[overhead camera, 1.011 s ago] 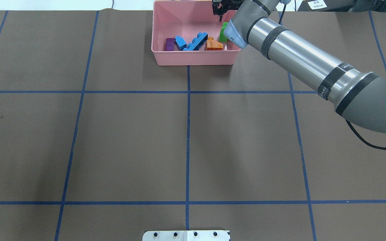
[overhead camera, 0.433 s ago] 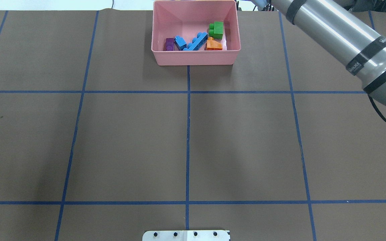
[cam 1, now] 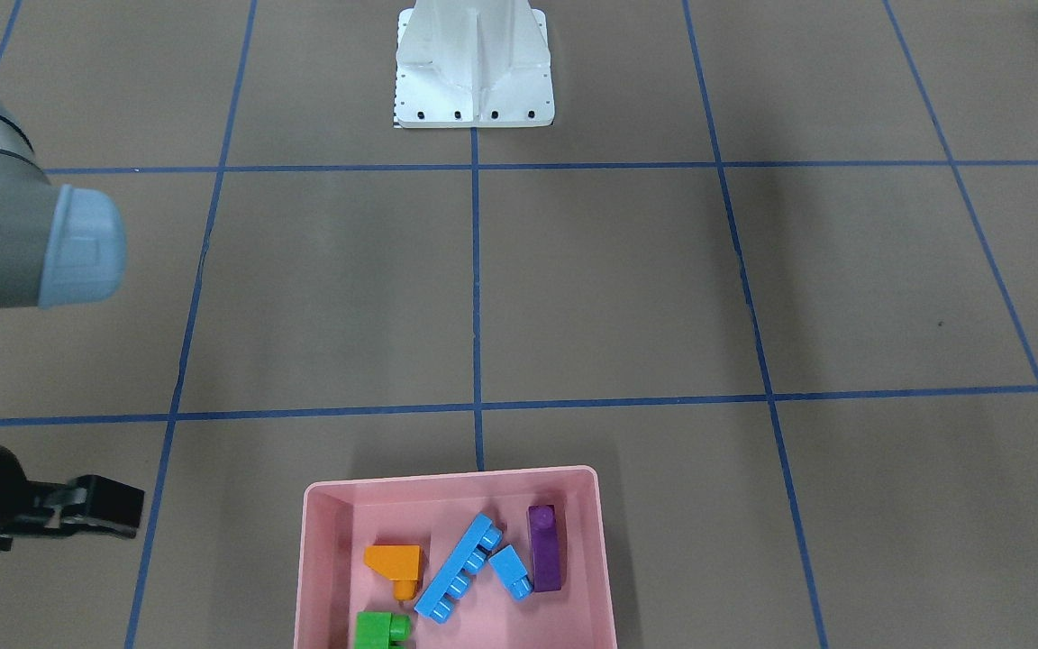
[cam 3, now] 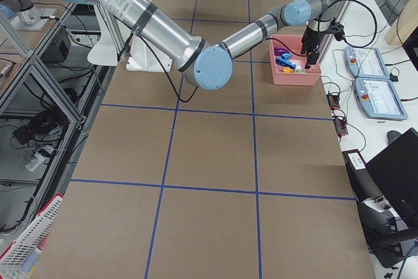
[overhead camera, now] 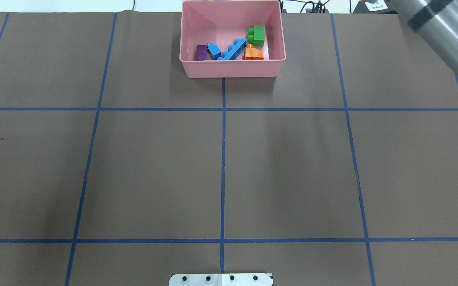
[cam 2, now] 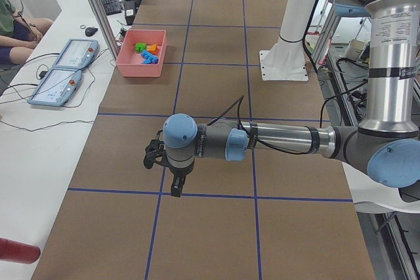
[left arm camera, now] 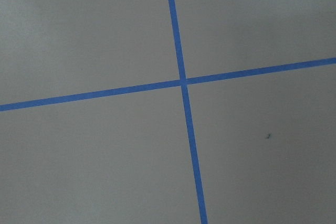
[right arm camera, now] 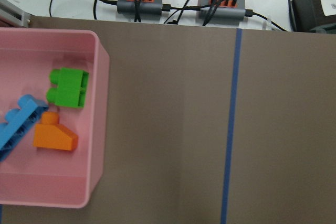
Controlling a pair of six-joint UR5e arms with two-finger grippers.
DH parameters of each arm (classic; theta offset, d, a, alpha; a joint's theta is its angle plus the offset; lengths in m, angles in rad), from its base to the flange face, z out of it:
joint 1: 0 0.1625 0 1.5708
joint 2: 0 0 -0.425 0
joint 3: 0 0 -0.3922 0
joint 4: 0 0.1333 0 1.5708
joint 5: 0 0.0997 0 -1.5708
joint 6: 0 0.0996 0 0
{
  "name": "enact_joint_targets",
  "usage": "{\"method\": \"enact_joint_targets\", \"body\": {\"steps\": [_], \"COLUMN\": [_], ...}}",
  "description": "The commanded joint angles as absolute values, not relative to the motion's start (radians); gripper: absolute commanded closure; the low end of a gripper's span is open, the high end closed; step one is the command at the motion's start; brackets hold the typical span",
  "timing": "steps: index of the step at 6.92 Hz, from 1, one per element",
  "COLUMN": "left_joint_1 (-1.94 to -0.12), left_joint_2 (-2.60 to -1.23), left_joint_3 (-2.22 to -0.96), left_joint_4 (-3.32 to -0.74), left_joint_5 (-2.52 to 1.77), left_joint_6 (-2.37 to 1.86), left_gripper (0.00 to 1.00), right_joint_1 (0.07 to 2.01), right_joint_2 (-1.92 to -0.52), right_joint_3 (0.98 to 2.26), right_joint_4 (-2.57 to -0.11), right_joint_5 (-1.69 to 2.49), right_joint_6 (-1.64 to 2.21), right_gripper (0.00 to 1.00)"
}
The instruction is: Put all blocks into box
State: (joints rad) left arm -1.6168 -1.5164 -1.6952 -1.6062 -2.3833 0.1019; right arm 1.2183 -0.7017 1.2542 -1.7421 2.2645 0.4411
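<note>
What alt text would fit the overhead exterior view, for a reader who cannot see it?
A shallow pink plastic box at the brown table's far edge holds five toy blocks: purple bar, small blue cube, long blue bar, orange sloped block, green block. The grey right arm crosses the upper right corner.

r arm [overhead camera: 443, 35] has pulled back: 1 s ago it lay across the box [overhead camera: 233, 68] w/ r gripper [cam 1: 122, 507] over it. now only a stretch shows in overhead's top-right corner, gripper off beside box. green block [overhead camera: 257, 35], then half-hidden, now fully seen.
</note>
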Motion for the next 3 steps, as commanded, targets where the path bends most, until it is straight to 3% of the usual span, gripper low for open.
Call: {"method": "enact_joint_targets", "body": {"steps": [1,3], "left_joint_1": [-1.617,-1.618], "left_joint_2": [-1.520,-1.514], "left_joint_3": [-1.697,-1.700], "left_joint_4": [-1.606,-1.605], "left_joint_5": [-2.376,-2.376], "left_joint_6": [0.100,0.104], "left_gripper": [0.00,0.00], "right_joint_1": [1.279,1.314], "right_joint_2": [-1.066,-1.336], "right_joint_3": [1.546,1.722], "right_joint_4": [-1.746,-1.743], "right_joint_5": [2.270,2.266], "right_joint_6": [0.272,0.196], "right_gripper": [0.00,0.00]}}
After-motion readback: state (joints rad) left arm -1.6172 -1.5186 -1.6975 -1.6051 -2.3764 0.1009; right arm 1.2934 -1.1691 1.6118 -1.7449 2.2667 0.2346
